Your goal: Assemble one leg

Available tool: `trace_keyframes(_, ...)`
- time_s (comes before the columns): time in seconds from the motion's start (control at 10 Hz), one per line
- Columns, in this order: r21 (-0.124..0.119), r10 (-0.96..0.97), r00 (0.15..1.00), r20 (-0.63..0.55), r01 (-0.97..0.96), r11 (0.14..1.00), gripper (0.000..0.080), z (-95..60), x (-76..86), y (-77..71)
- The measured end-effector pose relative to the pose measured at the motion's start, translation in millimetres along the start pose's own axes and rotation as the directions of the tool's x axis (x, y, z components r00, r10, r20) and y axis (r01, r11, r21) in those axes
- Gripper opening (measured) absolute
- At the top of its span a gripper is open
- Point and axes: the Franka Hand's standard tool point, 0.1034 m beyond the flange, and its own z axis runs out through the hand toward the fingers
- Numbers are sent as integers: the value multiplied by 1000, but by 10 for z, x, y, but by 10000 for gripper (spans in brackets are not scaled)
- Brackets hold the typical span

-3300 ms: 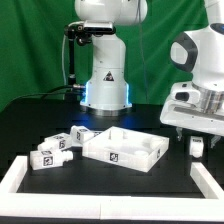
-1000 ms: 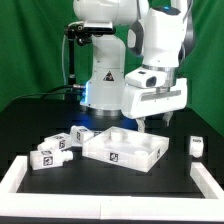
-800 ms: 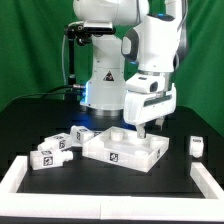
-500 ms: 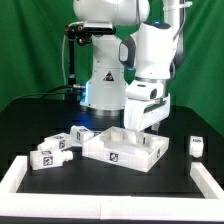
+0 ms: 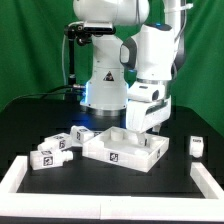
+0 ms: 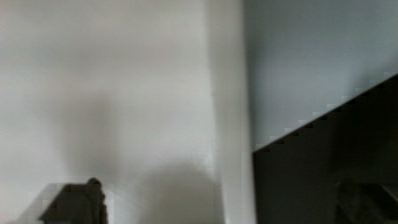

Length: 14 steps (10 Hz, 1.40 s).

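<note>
Two-finger gripper (image 5: 139, 128) low over the large white square rimmed tabletop panel (image 5: 118, 152).
Three small stubby white plastic legs (image 5: 62, 144) with black-and-white tags lie clustered on the black table (image 5: 25, 125) at the exterior view's left, just beside the panel; a fourth leg (image 5: 196, 146) stands well apart at the right. Farther back, the gripper hangs by the panel's far rim, touching no leg; its jaws are spread.
</note>
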Motion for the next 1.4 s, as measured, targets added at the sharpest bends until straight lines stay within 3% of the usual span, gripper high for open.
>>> trace_keyframes(0.2,-3,0,1000,-3,0,1000,405,-5,18,16)
trace_keyframes(0.3,-4,0,1000,-4,0,1000,405,-8,27,24)
trace_keyframes(0.4,-5,0,1000,-6,0,1000,205,-11,36,32)
trace_keyframes(0.5,-6,0,1000,-7,0,1000,79,-13,45,39)
trace_keyframes(0.8,-16,-186,982,-18,186,982,55,-71,199,102)
trace_keyframes(1.0,18,-359,933,20,358,933,55,-113,217,399)
trace_keyframes(1.1,17,-403,915,22,402,915,55,-123,243,516)
trace_keyframes(1.4,24,-385,923,25,384,923,55,-98,212,479)
